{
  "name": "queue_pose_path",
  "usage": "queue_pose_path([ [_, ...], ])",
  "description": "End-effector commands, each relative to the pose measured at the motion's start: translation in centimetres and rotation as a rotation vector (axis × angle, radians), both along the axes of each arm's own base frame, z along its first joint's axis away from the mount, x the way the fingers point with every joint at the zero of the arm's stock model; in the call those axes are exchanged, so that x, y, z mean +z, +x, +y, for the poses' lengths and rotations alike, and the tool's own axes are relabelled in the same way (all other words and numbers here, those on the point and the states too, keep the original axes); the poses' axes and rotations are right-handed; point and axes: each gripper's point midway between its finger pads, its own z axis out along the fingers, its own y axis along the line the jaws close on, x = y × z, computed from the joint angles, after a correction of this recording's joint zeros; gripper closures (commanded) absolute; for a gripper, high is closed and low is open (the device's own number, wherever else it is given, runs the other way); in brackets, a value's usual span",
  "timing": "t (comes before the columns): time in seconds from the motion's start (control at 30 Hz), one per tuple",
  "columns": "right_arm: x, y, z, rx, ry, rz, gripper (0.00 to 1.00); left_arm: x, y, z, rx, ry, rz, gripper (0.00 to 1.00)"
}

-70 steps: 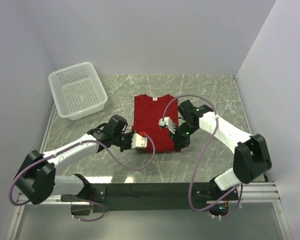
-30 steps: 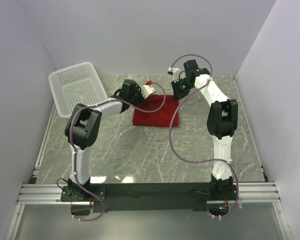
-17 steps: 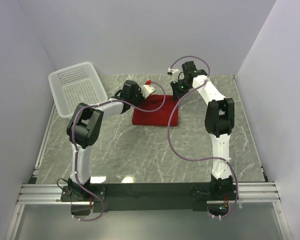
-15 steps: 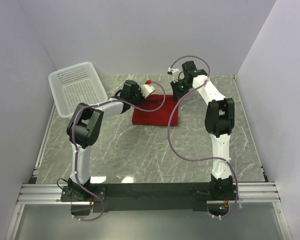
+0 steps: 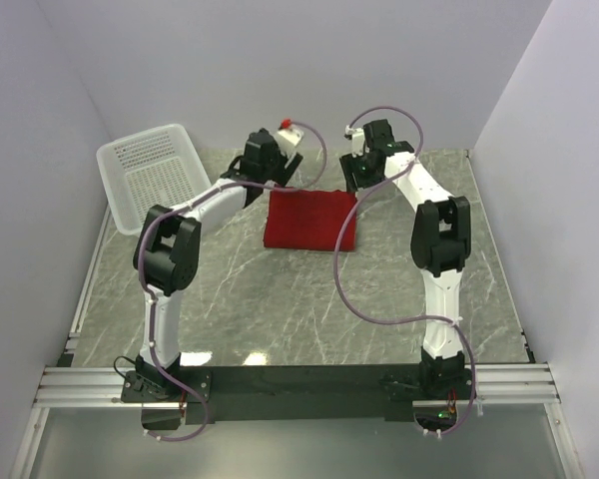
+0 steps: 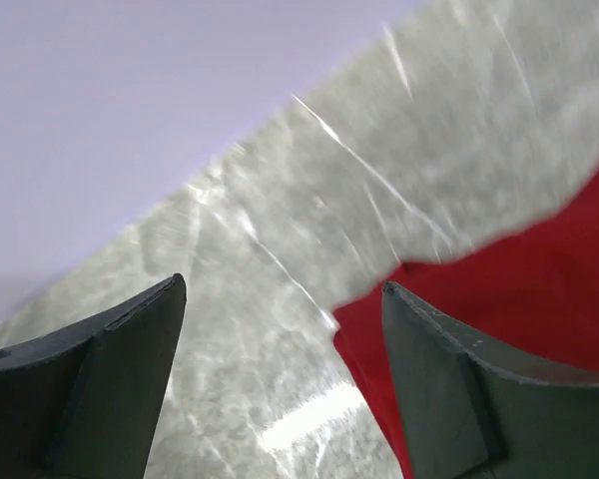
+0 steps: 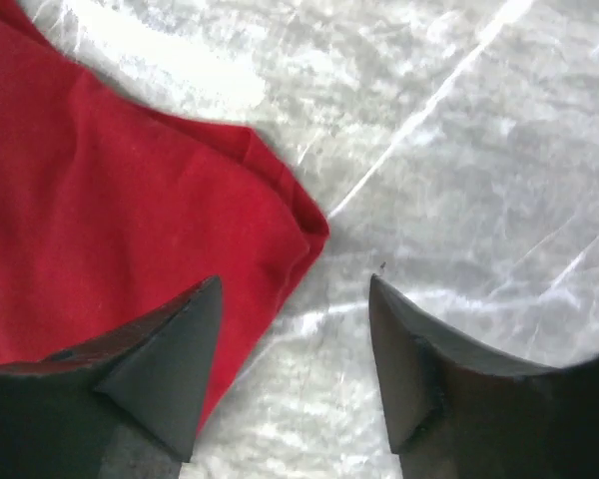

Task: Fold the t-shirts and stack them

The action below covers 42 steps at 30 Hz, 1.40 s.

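Shows the red t-shirt (image 5: 309,220) lying as a half-length rectangle on the marble table (image 5: 230,299), just below and nearward of both claws. Marks a change from a couple of seconds back, when it was spread full length with its near hem pinched at two corners. Confirms that hem carried over to the far edge and let go. Finds the left gripper (image 5: 288,135) lifted clear and drawn back toward the rear wall, spread apart and empty in its wrist view, with only a red corner of cloth below and to one side of the gap. Finds the right gripper (image 7: 295,289) likewise wide apart with nothing between, hovering just over the cloth's folded corner, red beneath one finger and bare marble beneath the other. Counts this first fold as done, judging by the fairly square doubled shape. Probably leaves a crosswise fold to make the bundle compact. Finds no second shirt to stack on. Notes the white mesh basket (image 5: 155,180) well off beyond the left claw's outer side.
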Motion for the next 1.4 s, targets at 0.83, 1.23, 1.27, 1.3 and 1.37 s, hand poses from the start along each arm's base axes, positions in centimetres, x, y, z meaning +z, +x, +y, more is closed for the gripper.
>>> queue_pose_path([
  [0.83, -1.0, -16.7, 8.9, 0.384, 0.507, 0.392, 0.88, -4.4, -2.8, -6.5, 0.069, -0.774, 0.640, 0.56],
  [1.23, -6.1, -17.6, 7.0, 0.223, 0.587, 0.597, 0.94, -9.0, -0.1, -3.5, 0.317, -0.854, 0.730, 0.54],
  [1.27, -6.5, -17.5, 6.7, 0.204, 0.583, 0.603, 0.94, -8.8, 0.2, -3.5, 0.323, -0.854, 0.731, 0.54],
  [1.3, -6.5, -17.4, 6.6, 0.198, 0.585, 0.606, 0.94, -9.7, 0.3, -3.3, 0.346, -0.844, 0.742, 0.54],
  [1.37, -6.9, -17.5, 6.5, 0.197, 0.588, 0.619, 0.94, -10.1, 0.4, -3.1, 0.367, -0.841, 0.753, 0.54],
])
